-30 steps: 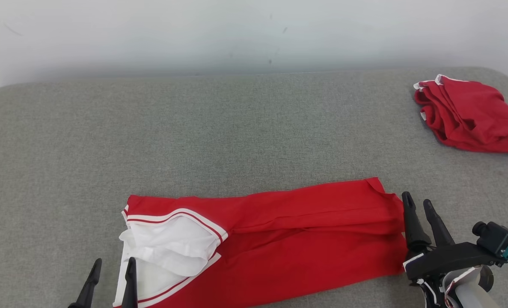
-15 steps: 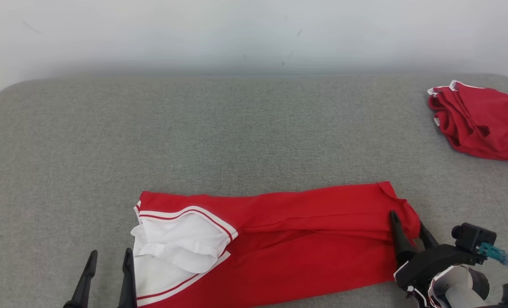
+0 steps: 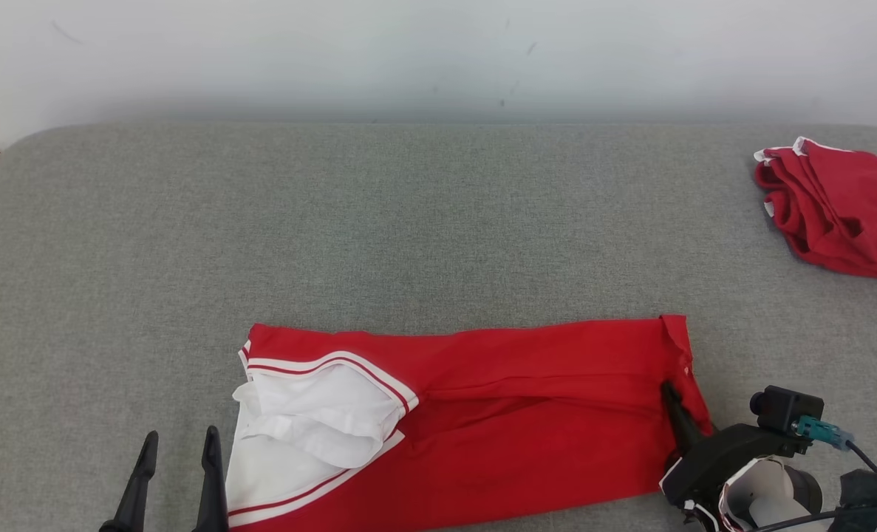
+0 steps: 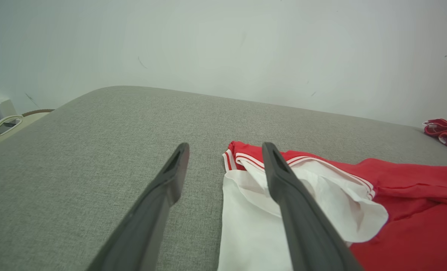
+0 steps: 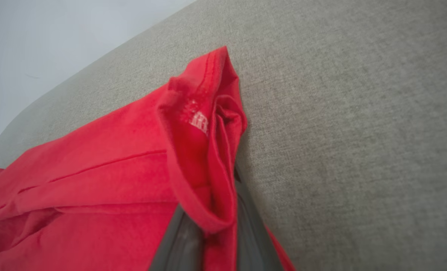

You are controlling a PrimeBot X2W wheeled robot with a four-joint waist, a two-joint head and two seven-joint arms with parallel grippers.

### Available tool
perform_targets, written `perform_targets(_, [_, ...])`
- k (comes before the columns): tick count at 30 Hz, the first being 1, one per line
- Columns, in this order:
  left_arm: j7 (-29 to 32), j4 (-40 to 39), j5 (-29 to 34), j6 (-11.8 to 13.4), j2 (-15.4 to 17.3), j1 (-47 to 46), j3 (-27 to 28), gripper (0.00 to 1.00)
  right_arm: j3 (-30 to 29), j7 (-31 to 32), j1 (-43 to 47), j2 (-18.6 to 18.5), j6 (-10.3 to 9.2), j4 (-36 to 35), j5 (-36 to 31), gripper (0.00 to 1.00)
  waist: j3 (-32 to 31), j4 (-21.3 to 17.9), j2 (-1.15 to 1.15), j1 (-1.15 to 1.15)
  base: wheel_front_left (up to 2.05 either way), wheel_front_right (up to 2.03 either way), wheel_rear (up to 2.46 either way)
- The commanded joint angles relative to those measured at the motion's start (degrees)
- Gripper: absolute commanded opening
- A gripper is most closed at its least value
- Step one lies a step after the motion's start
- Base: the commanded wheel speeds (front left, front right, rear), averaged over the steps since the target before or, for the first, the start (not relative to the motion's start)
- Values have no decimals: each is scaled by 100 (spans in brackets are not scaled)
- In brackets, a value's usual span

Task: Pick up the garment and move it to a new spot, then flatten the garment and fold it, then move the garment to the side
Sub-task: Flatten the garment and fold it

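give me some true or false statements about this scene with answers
1. The right gripper pinches the garment's hem. True.
2. The white lining shows at the garment's left end, by the left gripper. True.
3. A second garment lies at the table's far right. True.
4. The left gripper is shut. False: its jaws stand open.
5. The garment hangs clear of the table. False: it lies on it.
6. The second garment is blue. False: it is red.

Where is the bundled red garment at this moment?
In the head view the bundled red garment lies at the far right of the grey surface, towards the wall, apart from the long red garment in front.
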Motion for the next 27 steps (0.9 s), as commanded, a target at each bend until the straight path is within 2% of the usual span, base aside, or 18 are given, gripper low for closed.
perform_targets(1, [-22, 11, 98, -20, -13, -8, 52, 100, 36, -79, -26, -25, -5, -1, 64, 0, -5, -7, 0, -1, 0, 0, 0])
perform_targets(13, [-22, 45, 115, -92, -70, 48, 192, 100, -212, -398, -363, -624, -6, 82, 114, 0, -70, -71, 0, -1, 0, 0, 0])
perform_targets(16, [-22, 47, 81, -87, -75, 87, 226, 100, -214, -380, -330, -677, -5, -48, 215, 0, -101, -111, 0, -1, 0, 0, 0])
perform_targets(21, [-22, 27, 29, -69, -79, 137, 282, 100, 5, -268, -234, -655, -5, -628, 426, 0, -167, -157, 0, -1, 0, 0, 0])
perform_targets(27, [-22, 37, 0, -28, -79, 175, 278, 100, 413, 43, -45, -515, -5, -1736, 690, 0, -289, -128, 0, -1, 0, 0, 0])
